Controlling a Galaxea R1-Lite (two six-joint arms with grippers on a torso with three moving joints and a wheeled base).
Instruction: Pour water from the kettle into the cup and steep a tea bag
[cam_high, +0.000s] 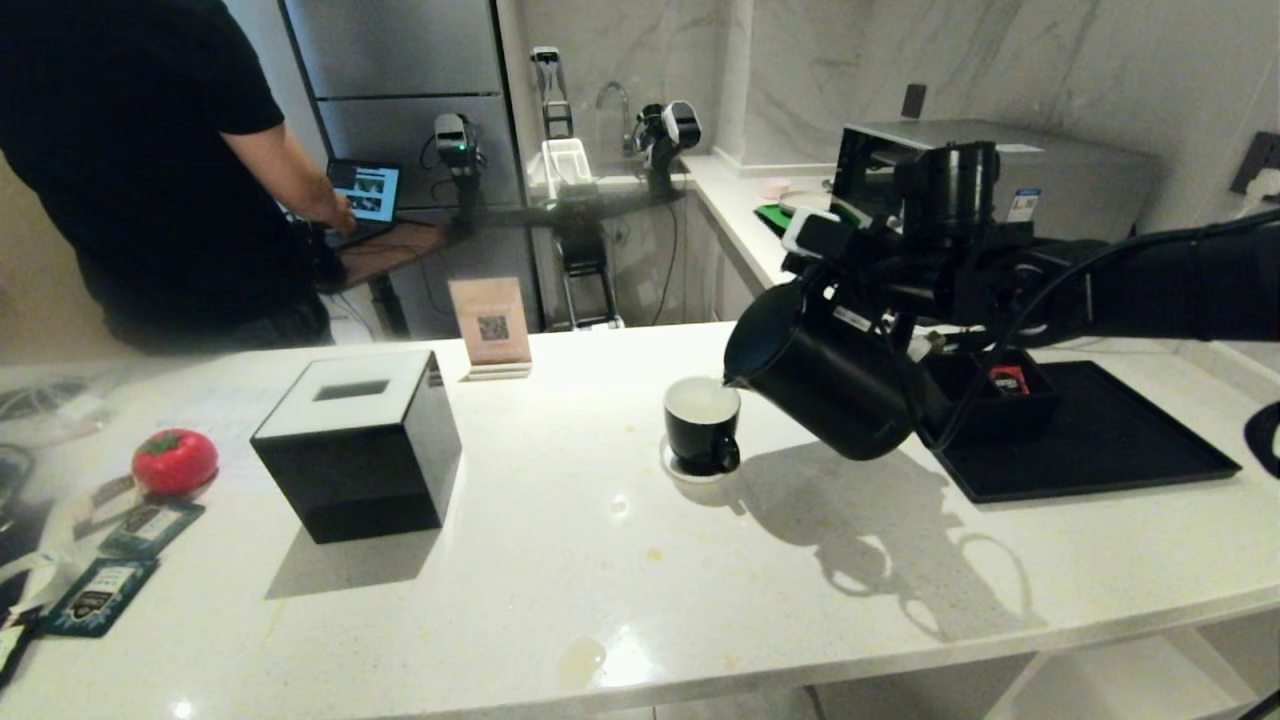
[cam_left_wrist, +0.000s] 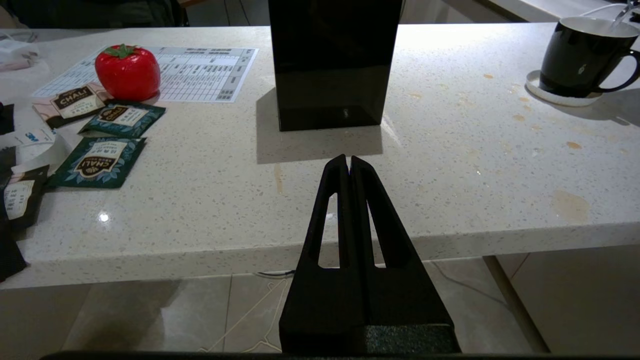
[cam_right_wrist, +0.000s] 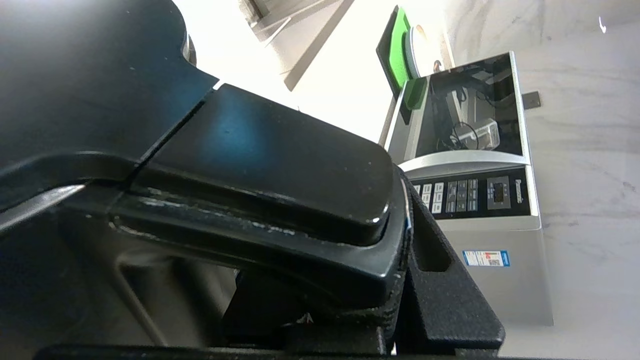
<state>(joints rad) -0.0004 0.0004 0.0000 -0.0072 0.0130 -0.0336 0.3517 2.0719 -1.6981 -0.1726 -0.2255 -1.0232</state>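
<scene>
The right pincer (cam_high: 905, 330) is clamped on the handle of the kettle (cam_high: 820, 375), holding it in the air above the desk (cam_high: 620, 560) and tipped steeply toward the robot's left. In the right wrist view the black handle (cam_right_wrist: 260, 200) fills most of the picture, with one pincer finger (cam_right_wrist: 440, 280) pressed against its side. The kettle's spout points down just over the rim of the cup (cam_high: 702, 425), which stands upright on a small white coaster (cam_high: 690, 468) near the middle of the desk; its white inside shows. Behind the kettle a flat black tray (cam_high: 1100, 440) lies on the desk, with a small black box (cam_high: 1000, 390) on it.

The left pincer (cam_left_wrist: 349, 161) hangs low at the near edge of the desk, its fingers pressed together on nothing. Beyond it stands a black cube box (cam_high: 360, 445) with a white top, well apart from the cup. Farther to the robot's left lie a red tomato-shaped object (cam_high: 175, 460), a printed sheet (cam_left_wrist: 200, 75) and several dark teal packets (cam_left_wrist: 100, 161). A person in a black shirt (cam_high: 130, 160) stands behind the desk at a laptop (cam_high: 365, 195). The tea bags are in the packets.
</scene>
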